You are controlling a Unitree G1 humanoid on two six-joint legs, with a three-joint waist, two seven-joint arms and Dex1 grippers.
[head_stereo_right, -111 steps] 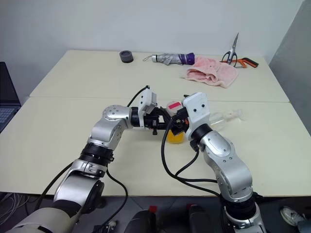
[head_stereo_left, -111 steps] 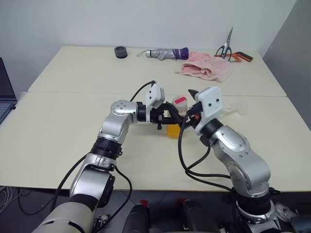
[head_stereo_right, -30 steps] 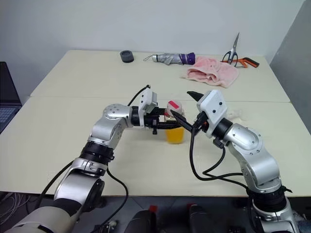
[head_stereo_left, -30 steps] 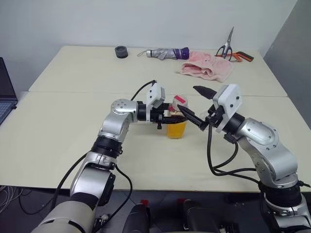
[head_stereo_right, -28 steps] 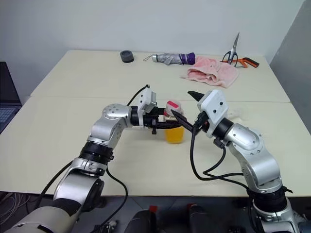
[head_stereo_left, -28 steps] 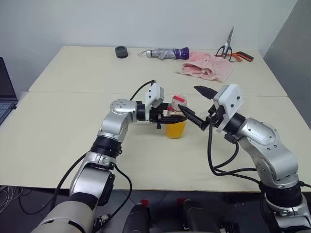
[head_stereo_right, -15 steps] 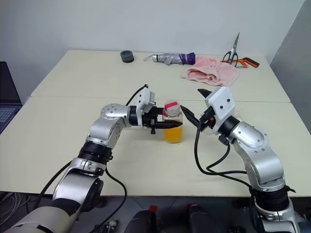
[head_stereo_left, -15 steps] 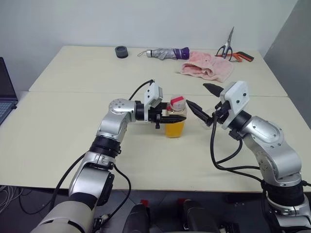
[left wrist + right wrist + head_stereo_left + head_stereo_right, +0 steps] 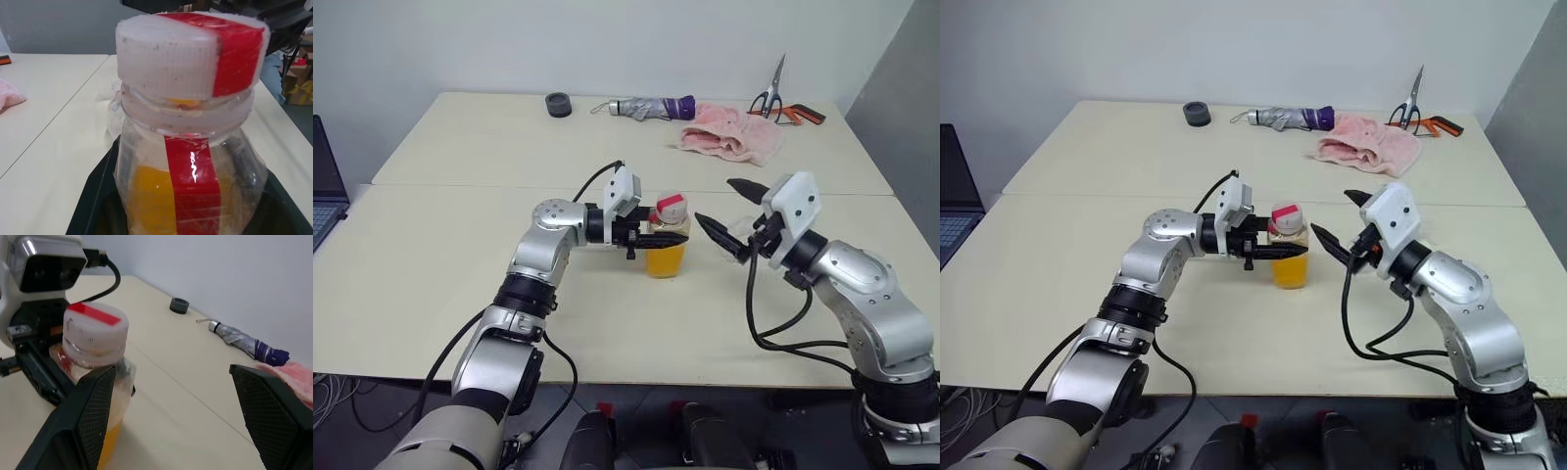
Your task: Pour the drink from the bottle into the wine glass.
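Now the left claw (image 9: 674, 238) pinches the bottle (image 9: 667, 247), cap on, half full of orange drink (image 9: 666, 262). Beside it, the right claw (image 9: 732, 211) is spread wide and empty.

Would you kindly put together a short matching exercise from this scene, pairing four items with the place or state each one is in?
Items:
1. bottle
2. right gripper
3. scissors
4. umbrella

Places or states:
A. lying folded at the far edge, beside the pink towel
B. open, empty, apart from the bottle
C. upright on the table, cap on, held by the left gripper
D. at the far right corner of the table

Pairs: 1-C, 2-B, 3-D, 4-A
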